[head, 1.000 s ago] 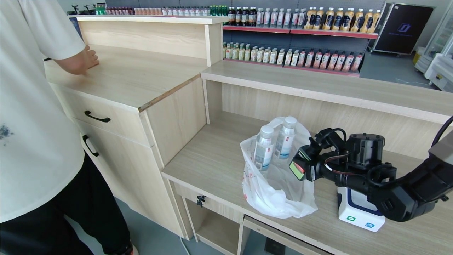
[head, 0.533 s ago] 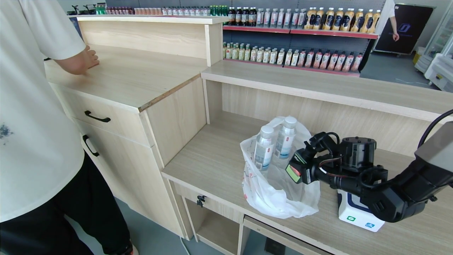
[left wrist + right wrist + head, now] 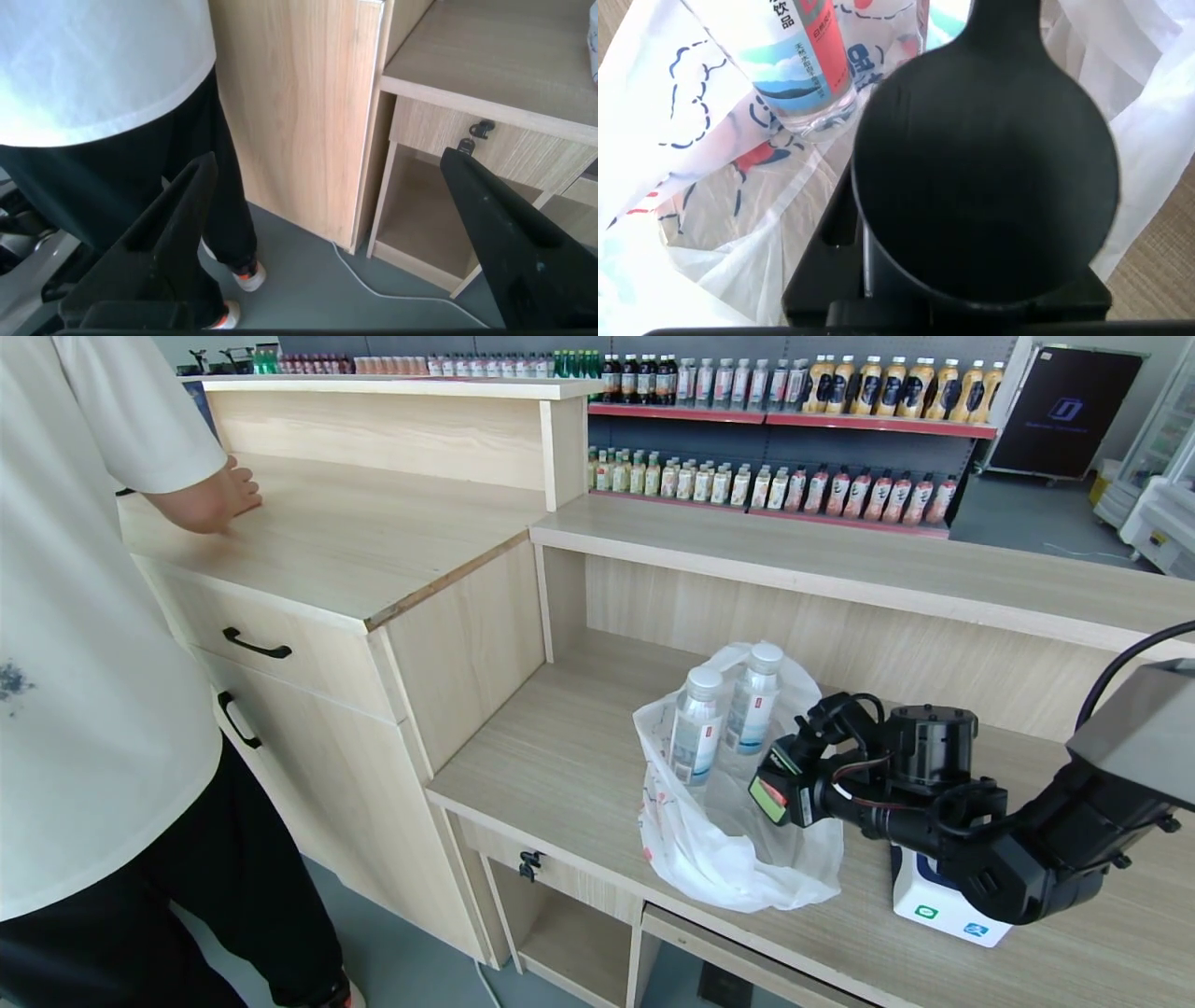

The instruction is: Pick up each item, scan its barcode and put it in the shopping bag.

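2 bottles (image 3: 696, 726) stand upright in shopping bag (image 3: 728, 863).

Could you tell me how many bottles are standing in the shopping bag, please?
2. The left bottle stands at the left side of the bag; the right bottle stands just beside it, slightly farther back. The bag's folds could hide more.

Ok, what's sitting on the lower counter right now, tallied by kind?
White plastic shopping bag: 1
Clear drink bottles, standing in it: 2
White box-shaped device: 1
Total: 4
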